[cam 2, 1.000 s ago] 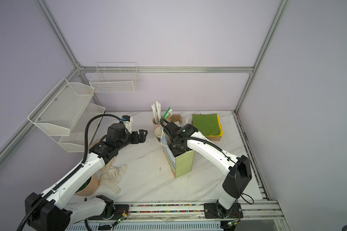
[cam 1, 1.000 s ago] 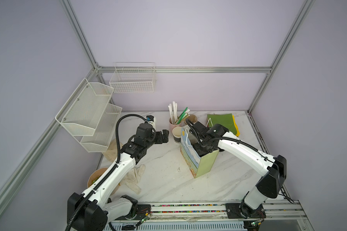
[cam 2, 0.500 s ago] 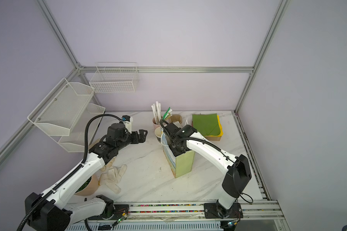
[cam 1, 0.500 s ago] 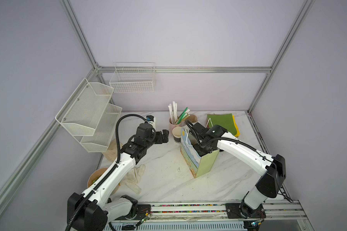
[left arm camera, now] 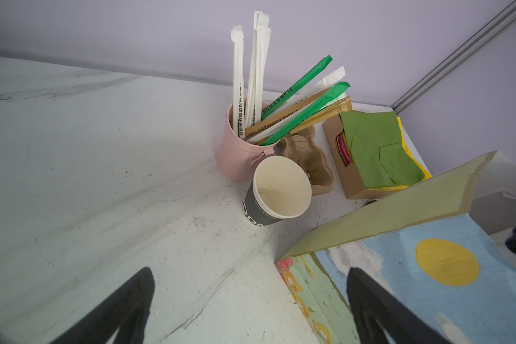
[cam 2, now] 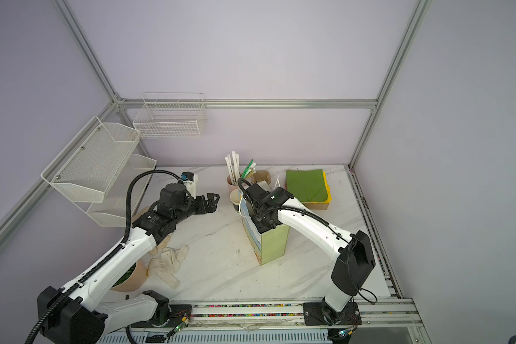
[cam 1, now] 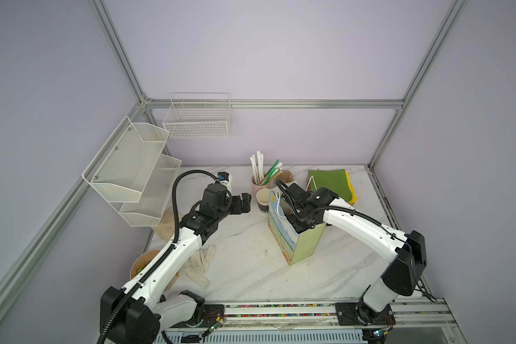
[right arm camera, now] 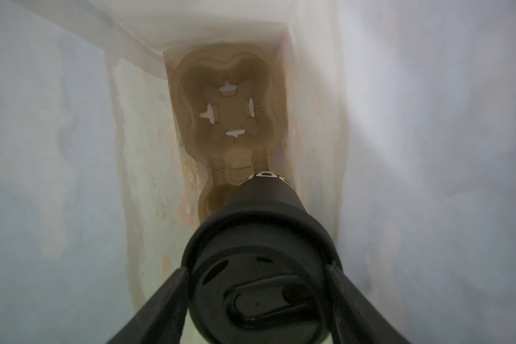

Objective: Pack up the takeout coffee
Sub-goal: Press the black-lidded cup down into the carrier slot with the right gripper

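Note:
In the right wrist view the takeout coffee [right arm camera: 268, 193], a black cup with a black lid, is inside the paper bag [cam 1: 306, 244]. My right gripper [right arm camera: 257, 269] is shut on its lid rim. The cup is over the near well of a brown cup carrier [right arm camera: 230, 107] on the bag's floor; I cannot tell if it touches. In both top views the right arm reaches down into the bag [cam 2: 273, 241], hiding fingers and cup. My left gripper [cam 1: 246, 202] [left arm camera: 249, 272] hangs open and empty just left of the bag.
A lidless black cup [left arm camera: 276, 190] and a pink cup of straws [left arm camera: 239, 149] stand behind the bag, beside a spare carrier [left arm camera: 310, 160] and a napkin box [cam 1: 331, 181]. Gloves [cam 1: 200, 262] and a bowl [cam 1: 142, 262] lie front left. Wire baskets [cam 1: 131, 169] hang on the left wall.

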`<state>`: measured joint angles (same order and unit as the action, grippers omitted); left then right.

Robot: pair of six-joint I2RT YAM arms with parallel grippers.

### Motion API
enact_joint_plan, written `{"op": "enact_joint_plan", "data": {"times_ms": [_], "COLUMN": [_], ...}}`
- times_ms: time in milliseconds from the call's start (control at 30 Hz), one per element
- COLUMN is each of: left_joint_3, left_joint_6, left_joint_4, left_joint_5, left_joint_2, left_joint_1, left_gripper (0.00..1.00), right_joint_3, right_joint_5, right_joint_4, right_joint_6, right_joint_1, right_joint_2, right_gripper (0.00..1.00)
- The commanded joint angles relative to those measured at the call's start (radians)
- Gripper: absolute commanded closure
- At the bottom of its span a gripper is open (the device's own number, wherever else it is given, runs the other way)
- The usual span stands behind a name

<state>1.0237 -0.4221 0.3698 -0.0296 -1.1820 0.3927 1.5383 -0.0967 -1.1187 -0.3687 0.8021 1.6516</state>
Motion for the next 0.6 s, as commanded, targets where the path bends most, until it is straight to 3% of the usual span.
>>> {"op": "enact_joint_plan", "data": {"times_ms": [0, 567], "left_joint_3": [0.044, 0.048], "left_joint_6": [0.028, 0.026], "left_joint_4": [-0.014, -0.010], "left_joint_5": [0.010, 0.022], "left_joint_2": [-0.002, -0.004], "left_joint_1": [-0.008, -0.008], "left_gripper": [0.00, 0.00], "right_joint_3": [-0.083, -0.158], "right_joint_5": [0.011, 0.025], "right_joint_4": [0.007, 0.035], "right_joint_6": [0.004, -0.005], "right_joint_1": [-0.009, -0.026], "right_joint_2": [0.059, 0.065], "right_gripper": [0.29, 0.29]}}
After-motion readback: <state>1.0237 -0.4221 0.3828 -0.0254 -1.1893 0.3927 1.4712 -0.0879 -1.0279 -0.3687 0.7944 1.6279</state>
